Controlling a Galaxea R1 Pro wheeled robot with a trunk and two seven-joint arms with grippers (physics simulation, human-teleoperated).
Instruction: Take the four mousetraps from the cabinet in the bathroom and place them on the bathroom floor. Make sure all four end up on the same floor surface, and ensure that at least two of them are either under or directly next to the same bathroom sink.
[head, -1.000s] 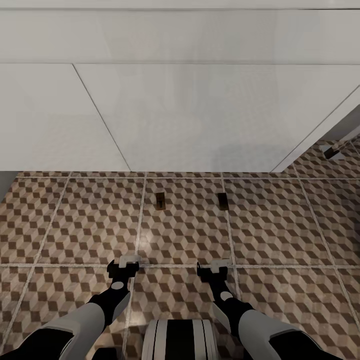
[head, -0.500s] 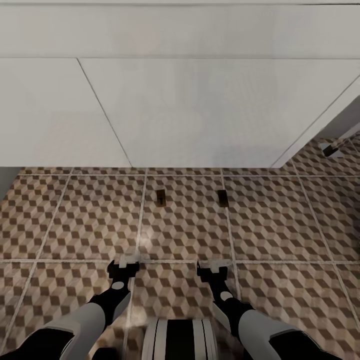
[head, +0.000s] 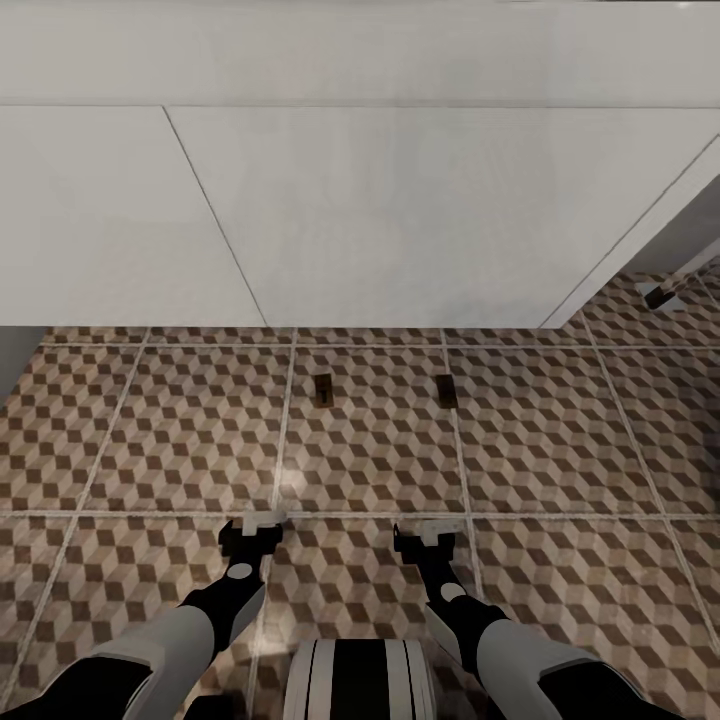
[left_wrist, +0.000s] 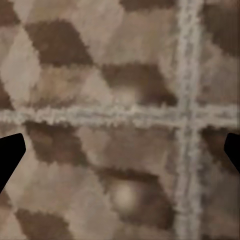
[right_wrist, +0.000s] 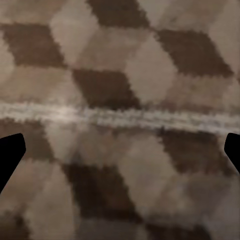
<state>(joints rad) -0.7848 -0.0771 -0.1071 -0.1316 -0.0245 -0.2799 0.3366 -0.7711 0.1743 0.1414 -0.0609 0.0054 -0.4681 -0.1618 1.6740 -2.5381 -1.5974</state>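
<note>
The white sink (head: 380, 200) hangs over the patterned floor (head: 560, 450). Two mousetraps (head: 322, 390) (head: 446, 391) lie just before it, well ahead of my left gripper (head: 262, 522) and right gripper (head: 432, 531), both spread, empty. They look light, stiff; I'd grip the board's edges.

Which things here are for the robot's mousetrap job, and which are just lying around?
For the job:
- two mousetraps on the floor
- bathroom floor
- bathroom sink
- left gripper and right gripper, both empty

Just there:
- small dark object at the far right, too small to identify
</note>
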